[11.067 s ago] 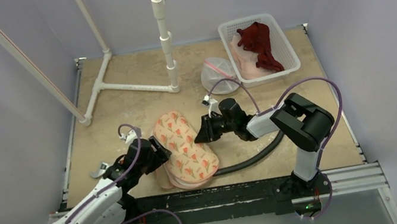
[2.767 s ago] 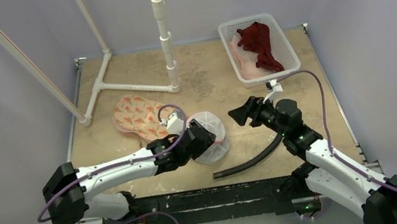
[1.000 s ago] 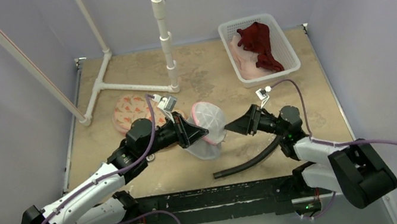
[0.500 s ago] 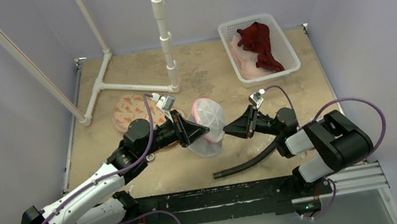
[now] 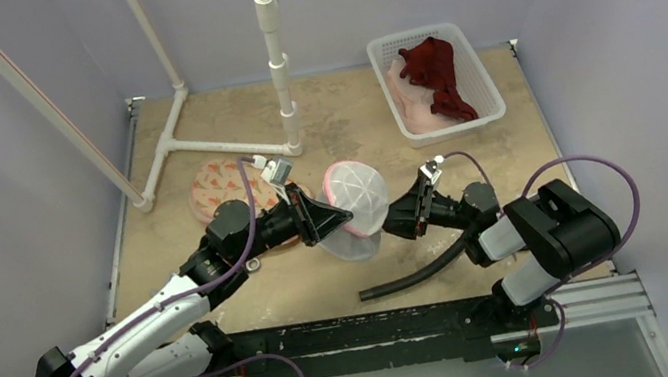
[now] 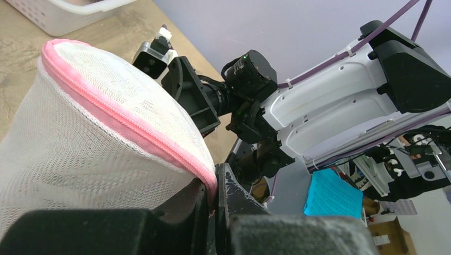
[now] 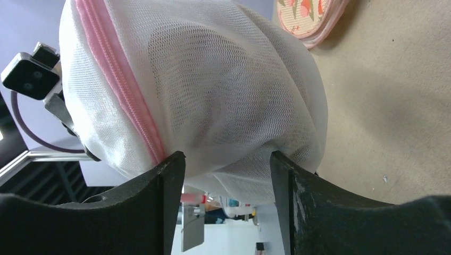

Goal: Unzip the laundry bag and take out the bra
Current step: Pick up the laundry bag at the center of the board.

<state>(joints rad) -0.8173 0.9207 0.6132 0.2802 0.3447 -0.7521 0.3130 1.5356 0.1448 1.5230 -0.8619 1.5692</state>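
The white mesh laundry bag point(image 5: 358, 199) with a pink zipper point(image 6: 120, 121) hangs above the table's middle. My left gripper point(image 5: 339, 220) is shut on the zipper seam at the bag's lower edge point(image 6: 215, 192). From the right, my right gripper point(image 5: 397, 218) stands open with the bag's bulging side point(image 7: 213, 90) between its fingers point(image 7: 169, 175). The zipper point(image 7: 130, 109) looks closed along the stretch that shows. A rounded darker shape shows through the mesh; I cannot tell whether it is the bra.
A floral padded piece point(image 5: 214, 189) lies on the table behind my left arm. A white basket point(image 5: 493, 84) holding a dark red garment point(image 5: 432, 67) stands at the back right. A white pipe stand point(image 5: 276, 56) rises at the back; a black hose point(image 5: 424, 270) lies near the front.
My right gripper has risen to the bag, and its fingers now straddle the bag's side. The left gripper has taken hold, and the bag sits slightly higher and further right.
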